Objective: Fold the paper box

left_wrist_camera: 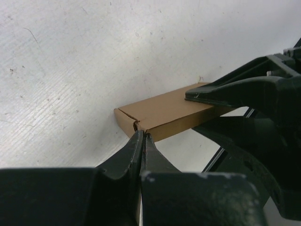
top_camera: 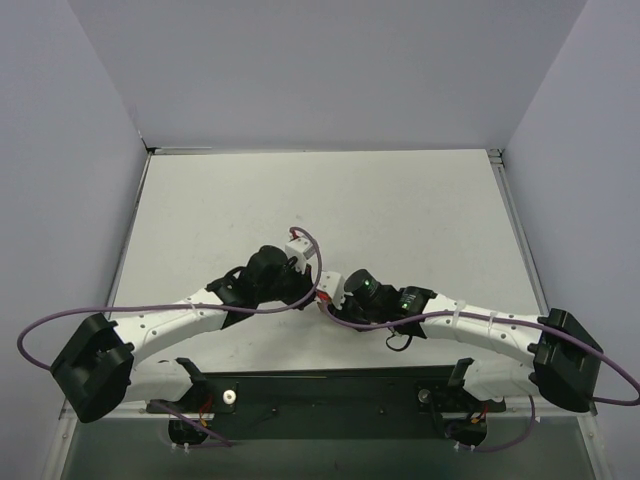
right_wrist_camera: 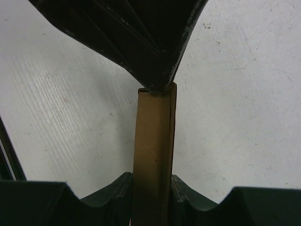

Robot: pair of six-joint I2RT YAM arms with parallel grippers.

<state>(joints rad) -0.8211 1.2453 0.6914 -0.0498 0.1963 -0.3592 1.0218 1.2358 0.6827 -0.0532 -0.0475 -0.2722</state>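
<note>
Left tool (left_wrist_camera: 142,136) closed at paper box (left_wrist_camera: 162,110) corner; right tool (right_wrist_camera: 151,188) clamps it.

Place: a robot laboratory test cell, set up as a closed booth.
Enclosure: plain pale panels (top_camera: 330,70) stand at the back and on both sides of the table.
Work surface: a white table (top_camera: 400,200), matte, marked with fine scratches and specks in the wrist views.
Machines: a left arm (top_camera: 180,320) and a right arm (top_camera: 480,330), white and black, mounted side by side on a dark base plate (top_camera: 330,398) at the near edge.
Wiring: purple cables (top_camera: 316,255) loop openly off the arms.
Work piece: one small brown paper box (left_wrist_camera: 164,110) between the arms.
</note>
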